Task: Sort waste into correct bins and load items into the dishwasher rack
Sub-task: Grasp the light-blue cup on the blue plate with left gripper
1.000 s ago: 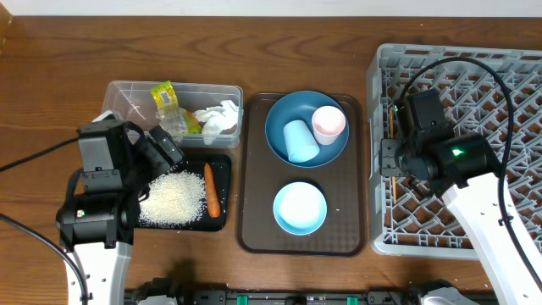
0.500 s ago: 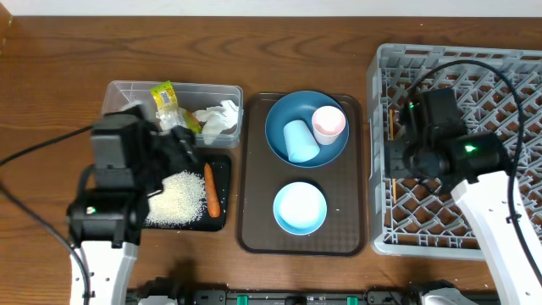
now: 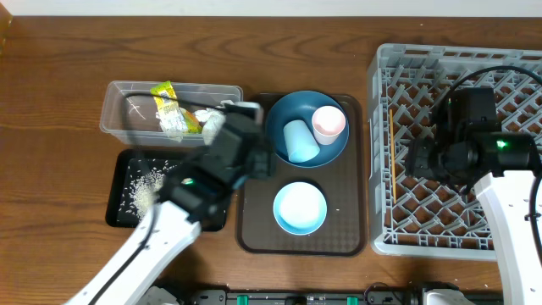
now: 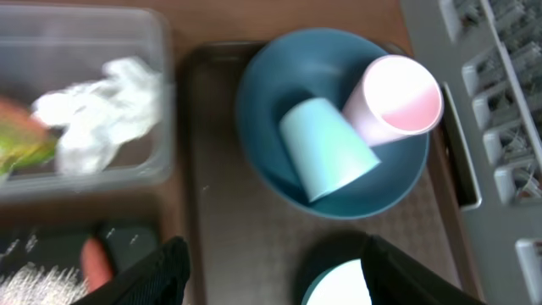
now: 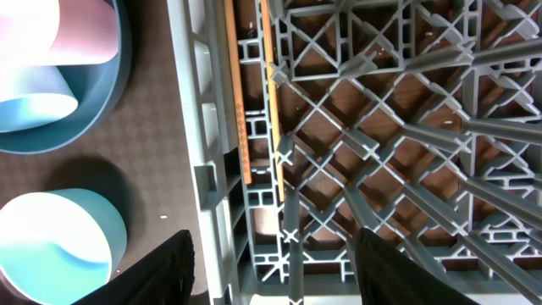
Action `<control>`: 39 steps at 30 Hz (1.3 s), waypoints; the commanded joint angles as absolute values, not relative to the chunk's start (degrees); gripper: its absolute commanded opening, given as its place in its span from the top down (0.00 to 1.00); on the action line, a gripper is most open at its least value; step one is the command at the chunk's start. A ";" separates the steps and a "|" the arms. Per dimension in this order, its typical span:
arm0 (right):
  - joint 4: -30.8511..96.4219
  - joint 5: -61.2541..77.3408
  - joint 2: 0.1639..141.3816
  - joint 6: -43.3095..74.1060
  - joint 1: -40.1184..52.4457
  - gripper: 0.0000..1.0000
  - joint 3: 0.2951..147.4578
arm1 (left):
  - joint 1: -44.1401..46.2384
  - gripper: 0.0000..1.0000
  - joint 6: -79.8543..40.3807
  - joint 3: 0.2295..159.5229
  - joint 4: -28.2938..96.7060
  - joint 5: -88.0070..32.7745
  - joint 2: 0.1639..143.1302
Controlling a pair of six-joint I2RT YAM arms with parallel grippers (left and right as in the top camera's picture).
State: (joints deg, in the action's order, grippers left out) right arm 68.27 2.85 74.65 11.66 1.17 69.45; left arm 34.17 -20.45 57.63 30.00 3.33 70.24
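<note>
My left gripper [image 3: 250,152] [image 4: 279,280] is open and empty above the left part of the brown tray, just short of the dark blue plate [image 3: 278,114] [image 4: 262,152]. The plate holds a tipped light blue cup [image 3: 299,140] [image 4: 326,148] and a pink cup [image 3: 329,124] [image 4: 394,97]. The white-and-blue bowl [image 3: 300,207] [image 4: 339,288] sits nearer on the tray. My right gripper [image 3: 421,161] [image 5: 275,275] is open and empty over the grey rack [image 3: 508,76] [image 5: 406,152]. The chopsticks [image 3: 392,152] [image 5: 243,110] lie along the rack's left wall.
The clear tub [image 3: 127,114] holds the yellow-green wrapper [image 3: 169,106] and the white tissue [image 4: 102,106]. The black tray [image 3: 123,203] holds rice [image 3: 144,180] and the carrot [image 4: 97,258], which my left arm hides in the overhead view. The brown tray [image 3: 254,233] lies between the tubs and the rack.
My left arm swung right from over the black tray to over the brown tray's left side. My right gripper moved right, away from the chopsticks lying in the rack.
</note>
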 commanded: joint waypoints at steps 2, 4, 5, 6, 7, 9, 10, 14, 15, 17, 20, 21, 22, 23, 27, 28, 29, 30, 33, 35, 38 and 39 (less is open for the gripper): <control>68.36 3.64 74.89 11.27 0.78 0.38 70.50 | 39.38 0.31 -10.92 58.85 26.63 8.08 76.84; 68.38 3.62 74.89 11.25 0.78 0.37 70.50 | 40.80 0.30 -8.38 58.85 25.74 11.05 79.50; 68.38 3.64 74.89 11.25 0.78 0.37 70.50 | 41.28 0.30 -7.44 58.85 25.54 13.08 80.88; 68.38 3.62 74.89 11.25 0.75 0.37 70.50 | 41.54 0.30 -7.05 58.85 25.28 14.17 81.97; 68.40 3.62 74.89 11.25 0.75 0.37 70.48 | 41.63 0.30 -7.03 58.85 24.88 14.41 83.05; 68.38 3.60 74.89 11.25 0.75 0.36 70.48 | 42.22 0.30 -6.09 58.85 23.97 14.33 85.12; 68.36 3.42 74.89 11.25 0.75 0.35 70.48 | 42.65 0.30 -4.97 58.85 23.53 14.22 85.97; 68.36 3.42 74.89 11.25 0.78 0.34 70.48 | 44.66 0.30 -2.94 58.85 21.10 14.24 89.45; 68.34 3.40 74.89 11.25 0.75 0.34 70.48 | 44.95 0.30 -2.94 58.85 20.60 14.24 90.17; 68.34 3.40 74.89 11.25 0.75 0.34 70.48 | 45.25 0.30 -2.98 58.83 20.10 14.22 91.53; 68.34 3.40 74.89 11.25 0.75 0.34 70.48 | 45.47 0.30 -2.98 58.83 19.66 14.22 93.62; 68.27 3.42 74.89 11.25 0.75 0.34 70.48 | 45.47 0.30 -2.98 58.83 19.42 14.22 94.24; 68.18 3.42 74.89 11.25 0.75 0.34 70.48 | 45.47 0.30 -2.98 58.83 19.09 14.24 94.61; 68.16 3.42 74.89 11.25 0.75 0.34 70.48 | 45.47 0.30 -2.98 58.83 18.52 14.24 95.18; 68.16 3.42 74.91 11.25 0.75 0.34 70.48 | 45.45 0.30 -2.98 58.83 14.31 14.24 97.65; 68.16 3.42 74.89 11.25 0.78 0.34 70.48 | 45.45 0.30 -2.98 58.83 13.39 14.26 98.41; 68.16 3.42 74.89 11.25 0.78 0.34 70.48 | 45.45 0.31 -2.98 58.83 12.56 14.28 99.11; 68.18 3.42 74.89 11.25 0.78 0.34 70.48 | 45.45 0.31 -2.98 58.83 11.53 14.98 100.03; 68.18 3.44 74.89 11.25 0.78 0.34 70.48 | 45.45 0.35 -2.96 58.83 10.09 18.65 101.25; 68.23 3.44 74.89 11.25 0.75 0.34 70.48 | 45.45 0.37 -2.92 58.83 9.37 20.38 101.60; 68.23 3.44 74.89 11.25 0.78 0.34 70.48 | 45.45 0.46 -2.70 58.83 8.64 20.45 101.71; 68.23 3.42 74.89 11.25 0.78 0.34 70.48 | 45.45 0.49 -2.70 58.83 8.60 20.45 101.71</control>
State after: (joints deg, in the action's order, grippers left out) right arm 68.16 3.11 74.65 11.64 1.08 69.45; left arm 45.45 -3.07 57.80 8.78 18.13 101.21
